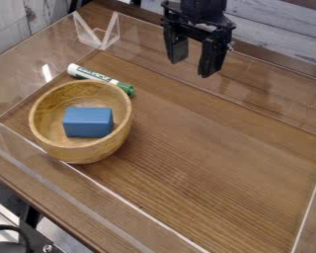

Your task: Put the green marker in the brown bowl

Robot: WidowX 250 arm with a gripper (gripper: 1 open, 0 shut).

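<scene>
The green marker (99,79) lies flat on the wooden table, white barrel with a dark green cap, just behind the brown bowl (48,138) and close to its far rim. A blue rectangular block (88,121) rests inside the bowl. My gripper (192,57) hangs above the table at the top centre, well to the right of the marker. It points down, open, with nothing between its black fingers (207,59).
Clear plastic walls ring the table, with a low front wall (147,212) and a folded clear piece (98,30) at the back left. Bare wood (227,148) stretches to the right of the bowl.
</scene>
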